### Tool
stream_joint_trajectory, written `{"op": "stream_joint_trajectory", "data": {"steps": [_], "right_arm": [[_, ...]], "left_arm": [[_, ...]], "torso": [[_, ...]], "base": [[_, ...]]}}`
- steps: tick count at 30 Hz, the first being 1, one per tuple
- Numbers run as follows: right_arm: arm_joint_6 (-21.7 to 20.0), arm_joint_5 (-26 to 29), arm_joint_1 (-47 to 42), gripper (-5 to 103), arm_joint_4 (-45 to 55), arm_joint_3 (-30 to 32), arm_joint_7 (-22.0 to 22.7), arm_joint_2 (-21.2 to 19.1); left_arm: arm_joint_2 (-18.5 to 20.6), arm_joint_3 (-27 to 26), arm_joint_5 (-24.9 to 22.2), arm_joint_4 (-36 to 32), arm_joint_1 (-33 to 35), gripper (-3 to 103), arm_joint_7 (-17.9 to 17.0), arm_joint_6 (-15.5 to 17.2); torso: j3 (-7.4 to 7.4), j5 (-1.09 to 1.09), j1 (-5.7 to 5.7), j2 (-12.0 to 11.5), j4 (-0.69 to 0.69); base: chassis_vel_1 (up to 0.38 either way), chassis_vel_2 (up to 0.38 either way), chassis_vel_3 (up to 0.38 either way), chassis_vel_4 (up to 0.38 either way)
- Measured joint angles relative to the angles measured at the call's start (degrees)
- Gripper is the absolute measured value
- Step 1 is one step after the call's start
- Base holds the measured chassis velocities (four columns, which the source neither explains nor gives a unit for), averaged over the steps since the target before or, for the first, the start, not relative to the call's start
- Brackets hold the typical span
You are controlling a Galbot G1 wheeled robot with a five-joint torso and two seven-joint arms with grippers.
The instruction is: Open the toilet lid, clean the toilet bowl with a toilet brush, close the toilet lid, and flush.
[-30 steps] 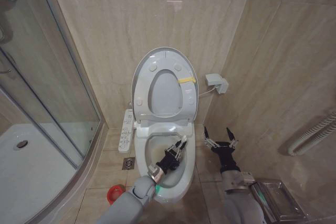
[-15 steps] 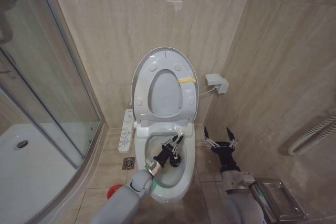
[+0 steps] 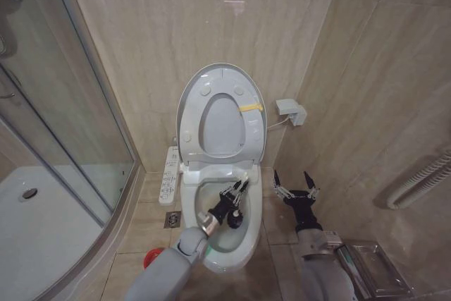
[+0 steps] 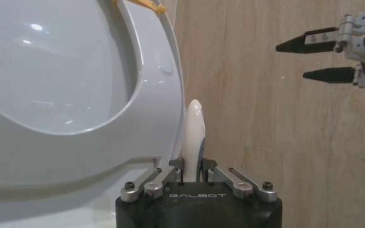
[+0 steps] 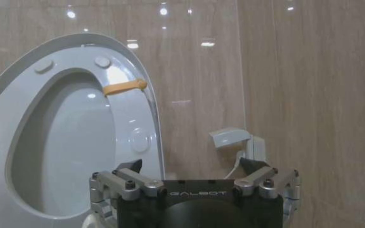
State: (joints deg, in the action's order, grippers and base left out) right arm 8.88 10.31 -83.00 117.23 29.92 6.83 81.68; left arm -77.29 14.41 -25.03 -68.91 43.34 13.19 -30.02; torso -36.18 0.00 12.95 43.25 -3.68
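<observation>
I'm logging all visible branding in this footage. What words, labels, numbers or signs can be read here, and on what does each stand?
"GALBOT": on the black body of the left gripper, shut on the toilet brush handle.
"GALBOT": on the black body of the right gripper, jaws open, beside the toilet bowl.
Side control panel: button markings too small to read.
Yellow tag on the raised seat: no readable text.

The left end effector (image 3: 237,190) is stretched forward on its arm, fingers clamped together; the right end effector (image 3: 294,184) hangs beside it, fingers spread wide apart.
</observation>
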Motion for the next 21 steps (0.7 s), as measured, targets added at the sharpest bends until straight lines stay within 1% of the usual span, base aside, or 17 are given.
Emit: {"op": "stream_joint_trajectory", "data": {"steps": [7, 14, 17, 21], "right_arm": [[0.0, 0.0, 0.0, 100, 0.0, 0.0, 0.0, 0.0], [0.0, 0.0, 0.0, 100, 0.0, 0.0, 0.0, 0.0], [0.0, 0.0, 0.0, 100, 0.0, 0.0, 0.0, 0.0], [0.0, 0.0, 0.0, 100, 0.0, 0.0, 0.0, 0.0]], "left_arm": [[-0.5, 1.0, 0.8, 2.3, 1.4, 19, 0.2, -0.9], [-0.1, 0.5, 0.0, -0.5, -0.1, 19, 0.0, 0.2], [-0.2, 0.1, -0.2, -0.5, -0.3, 19, 0.0, 0.3], [-0.9, 0.7, 0.2, 2.0, 0.8, 19, 0.5, -0.5]], "torso": [[0.0, 0.0, 0.0, 0.0, 0.03], [0.0, 0.0, 0.0, 0.0, 0.0], [0.0, 0.0, 0.0, 0.0, 0.0], [0.0, 0.0, 0.0, 0.0, 0.03]], "base": [[0.0, 0.0, 0.0, 0.0], [0.0, 0.0, 0.0, 0.0], [0.0, 0.0, 0.0, 0.0], [0.0, 0.0, 0.0, 0.0]]}}
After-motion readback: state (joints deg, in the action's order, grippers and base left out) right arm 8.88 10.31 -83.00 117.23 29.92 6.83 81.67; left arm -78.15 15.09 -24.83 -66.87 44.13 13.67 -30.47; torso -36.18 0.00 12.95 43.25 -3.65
